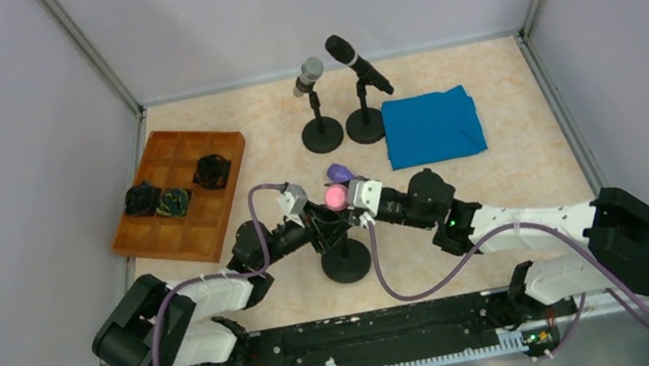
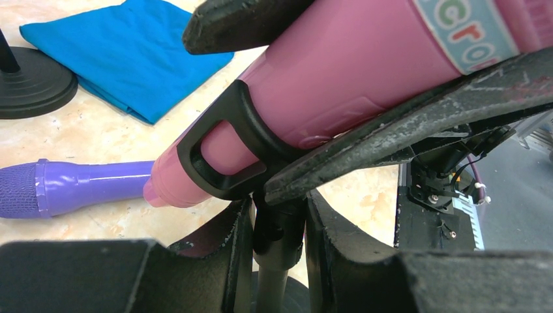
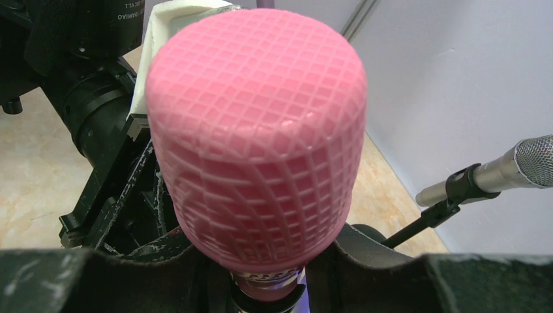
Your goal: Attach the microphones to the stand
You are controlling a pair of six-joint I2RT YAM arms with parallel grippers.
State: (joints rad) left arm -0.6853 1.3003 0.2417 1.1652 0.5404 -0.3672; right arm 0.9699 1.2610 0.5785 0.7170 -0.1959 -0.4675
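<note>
top external view: a wooden tray (image 1: 144, 237) lies by the desk's (image 1: 518, 159) left edge. three dark items sit in its grid, one to a compartment: two (image 1: 141, 197) (image 1: 172, 203) side by side near the tray's left rim, and a third (image 1: 212, 169) near its right rim. we cannot tell what they are.

both arms reach low from the near corners and bend inward. their wrists meet mid-desk. the left gripper (image 2: 277, 225) has its fingers clamped on the pole of the near stand (image 1: 347, 262). the right gripper (image 3: 267, 280) is clamped on the pink microphone (image 2: 365, 78). we see that microphone tilted, its lower body inside the stand's black clip (image 2: 222, 153).

the purple microphone (image 2: 85, 186) lies flat on the desk just beyond the grippers. toward the far edge, the silver-grey microphone (image 1: 309, 75) and the black microphone (image 1: 358, 64) each sit in a stand of their own, with a folded blue cloth (image 1: 431, 126) just to their right.
</note>
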